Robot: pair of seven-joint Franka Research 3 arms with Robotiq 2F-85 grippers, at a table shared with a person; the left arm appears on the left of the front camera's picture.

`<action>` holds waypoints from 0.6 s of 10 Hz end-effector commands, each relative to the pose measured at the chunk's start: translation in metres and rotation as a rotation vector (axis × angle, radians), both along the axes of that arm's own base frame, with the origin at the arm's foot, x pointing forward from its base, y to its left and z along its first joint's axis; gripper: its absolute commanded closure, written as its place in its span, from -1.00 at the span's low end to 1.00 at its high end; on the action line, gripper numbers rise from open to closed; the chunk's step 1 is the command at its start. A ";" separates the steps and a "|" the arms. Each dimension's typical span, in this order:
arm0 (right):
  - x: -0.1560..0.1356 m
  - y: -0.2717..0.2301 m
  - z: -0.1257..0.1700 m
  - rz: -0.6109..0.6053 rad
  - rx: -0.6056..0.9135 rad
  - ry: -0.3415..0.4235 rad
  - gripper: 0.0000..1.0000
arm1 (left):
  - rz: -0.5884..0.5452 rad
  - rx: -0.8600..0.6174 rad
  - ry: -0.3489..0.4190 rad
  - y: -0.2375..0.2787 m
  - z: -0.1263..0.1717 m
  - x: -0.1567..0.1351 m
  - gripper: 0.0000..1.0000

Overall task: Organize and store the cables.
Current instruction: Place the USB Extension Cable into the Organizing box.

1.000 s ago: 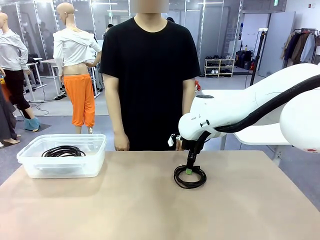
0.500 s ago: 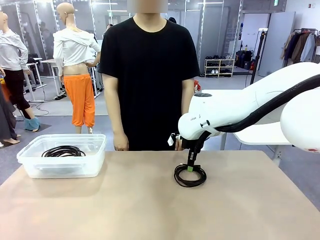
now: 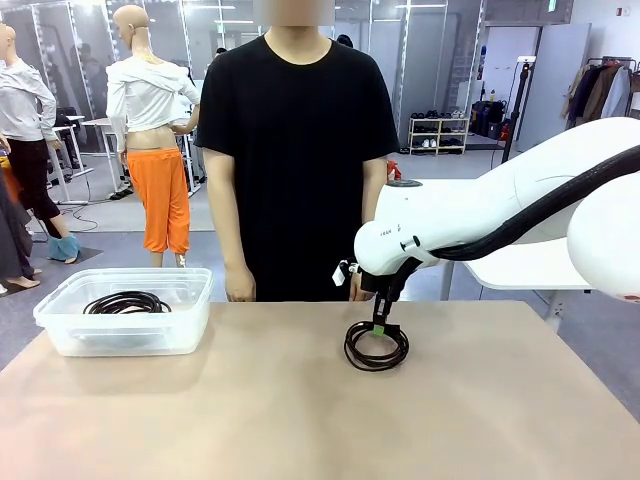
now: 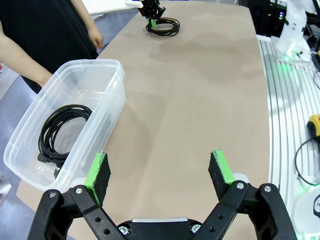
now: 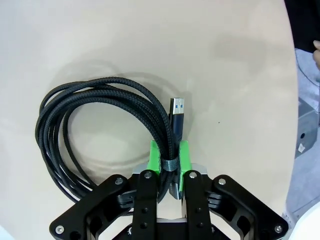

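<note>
Right wrist view — right pincer (image 5: 169, 167) clenched on one edge of the cable coil (image 5: 100, 130); loops could spill loose — left pincer (image 4: 160, 172) released.

Setting: robotics lab or test hall. Evidence: smooth beige counter (image 3: 250, 400) in an open room with grey floor; mirrored or glass wall panels (image 3: 420, 50) behind; metal shelf rack holding shoes (image 3: 438, 133); clothes rail with hanging garments (image 3: 600, 95); white side table (image 3: 520, 265); white robot base (image 4: 292, 30) beside the counter.

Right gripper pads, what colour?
Bright green pads, shut on the black braided cable; clearest in the right wrist view.
</note>
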State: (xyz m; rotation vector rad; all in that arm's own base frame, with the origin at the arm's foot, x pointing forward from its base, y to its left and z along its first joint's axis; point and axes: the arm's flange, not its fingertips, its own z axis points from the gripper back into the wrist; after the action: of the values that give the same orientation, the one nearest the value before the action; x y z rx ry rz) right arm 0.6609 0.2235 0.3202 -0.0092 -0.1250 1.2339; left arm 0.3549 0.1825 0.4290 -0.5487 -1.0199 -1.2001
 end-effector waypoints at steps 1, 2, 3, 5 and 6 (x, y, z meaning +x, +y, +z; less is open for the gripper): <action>-0.012 0.006 0.018 -0.015 0.002 -0.028 1.00 | 0.025 -0.005 0.001 -0.004 0.001 -0.001 -1.00; -0.015 0.009 0.036 -0.003 0.020 -0.010 1.00 | 0.025 -0.005 0.001 -0.004 0.001 -0.001 -1.00; -0.020 0.012 0.059 0.003 0.015 -0.006 1.00 | 0.025 -0.005 0.001 -0.004 0.001 -0.001 -1.00; -0.038 0.034 0.098 0.087 0.000 0.071 1.00 | 0.025 -0.005 0.001 -0.004 0.001 -0.001 -1.00; -0.052 0.054 0.100 0.171 0.009 0.091 1.00 | 0.025 -0.005 0.001 -0.004 0.001 -0.001 -1.00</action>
State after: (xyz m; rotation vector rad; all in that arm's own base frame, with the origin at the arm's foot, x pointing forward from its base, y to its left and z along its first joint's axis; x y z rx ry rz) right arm 0.6154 0.2676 0.4199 0.0208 -0.0779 1.3311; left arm 0.3549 0.1824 0.4291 -0.5485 -1.0196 -1.2005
